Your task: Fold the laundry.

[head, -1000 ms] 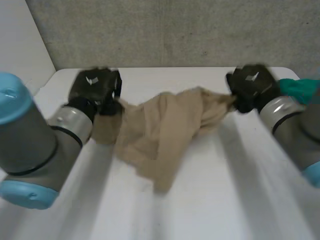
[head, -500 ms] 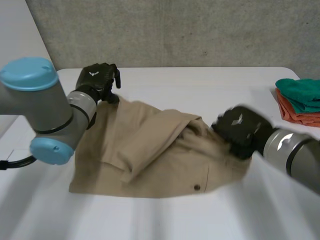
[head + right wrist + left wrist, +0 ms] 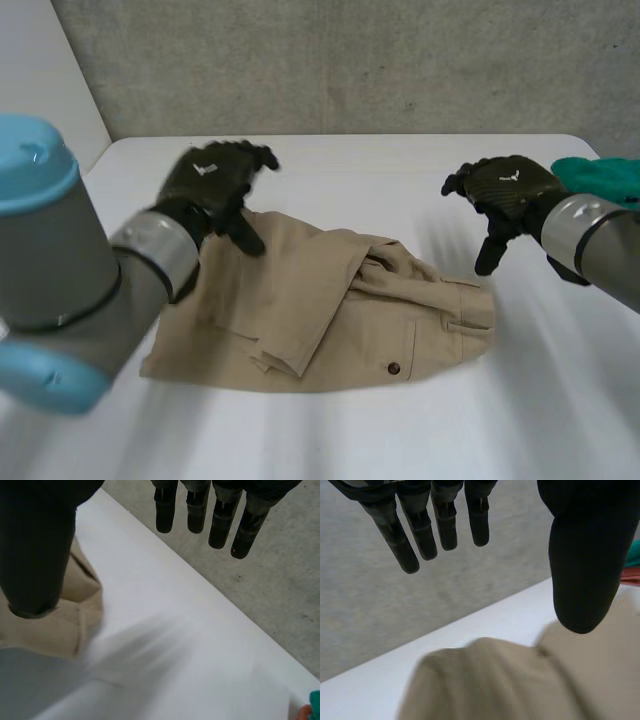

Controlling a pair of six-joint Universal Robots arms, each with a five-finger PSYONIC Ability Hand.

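the fingers [image 3: 420, 530] of the left hand [image 3: 212, 180] are straight and spread, the thumb well apart from them, grasping nothing. just below them lies the tan garment [image 3: 300, 300], and its far corner sits under the palm. the fingers [image 3: 165, 510] of the right hand [image 3: 508, 190] are likewise straight and empty. they hang above bare tabletop [image 3: 400, 170], with the garment's other end just beside the thumb and a little nearer the robot.

outward from both hands, the garment rests in a loose heap on the tabletop between them. one layer is doubled over its middle in a slanting ridge, and a buttoned pocket faces up toward the right hand's side. beyond the right hand, well apart from the garment, sits a green cloth [image 3: 598, 178].

the step in hand looks like getting the piece flat before any fold. to do that well, each hand should probably come down on an outer edge rather than the ridge and pinch a single layer. the two should then draw apart evenly so the doubled part opens instead of dragging along. a grip through both layers would likely lock the crease in. the right hand needs to reach toward the hem first, since it is over bare tabletop.
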